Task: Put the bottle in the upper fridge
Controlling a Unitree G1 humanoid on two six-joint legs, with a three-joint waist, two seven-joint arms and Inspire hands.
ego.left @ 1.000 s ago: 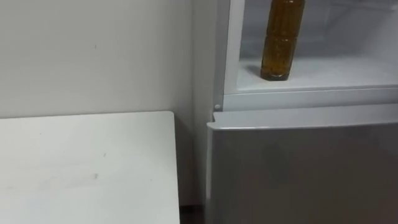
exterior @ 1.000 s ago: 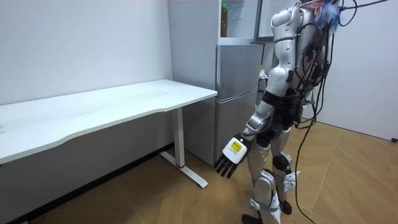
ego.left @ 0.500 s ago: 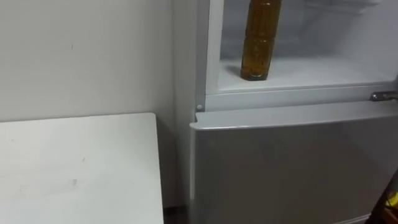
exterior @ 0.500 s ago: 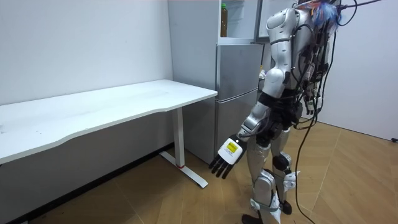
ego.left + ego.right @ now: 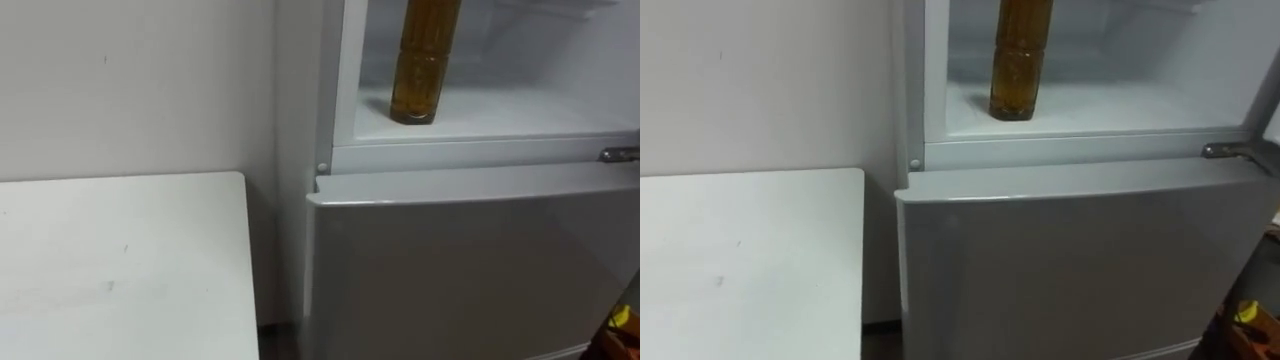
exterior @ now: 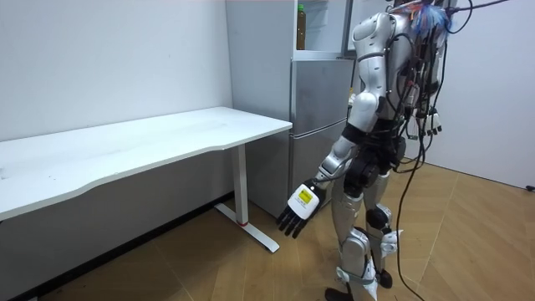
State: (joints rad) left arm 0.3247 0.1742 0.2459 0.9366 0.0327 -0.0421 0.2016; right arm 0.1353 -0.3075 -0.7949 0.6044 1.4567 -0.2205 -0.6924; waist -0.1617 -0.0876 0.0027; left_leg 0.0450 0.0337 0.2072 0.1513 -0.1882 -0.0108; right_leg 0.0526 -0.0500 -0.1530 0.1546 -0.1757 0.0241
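Note:
The bottle (image 5: 425, 60) of amber liquid stands upright on the white shelf (image 5: 520, 112) of the open upper fridge compartment, near its left wall. It also shows in the room view as a bottle (image 6: 301, 27) with a green cap. I stand in front of the fridge. My left hand (image 6: 297, 213) hangs low beside my thigh, fingers straight, holding nothing. A dark shape with a yellow patch (image 5: 1245, 315) at the lower right corner is clutter beyond the fridge.
The grey lower fridge door (image 5: 470, 270) is closed below the shelf. A white table (image 5: 120, 260) stands against the wall just left of the fridge. The upper fridge door (image 6: 355, 25) stands open beside my head. Wooden floor (image 6: 468, 242) lies behind me.
My left arm has swung toward the room view's left and my torso has turned a little. The eye view has shifted, so the fridge sits more to the left. The bottle has stayed put.

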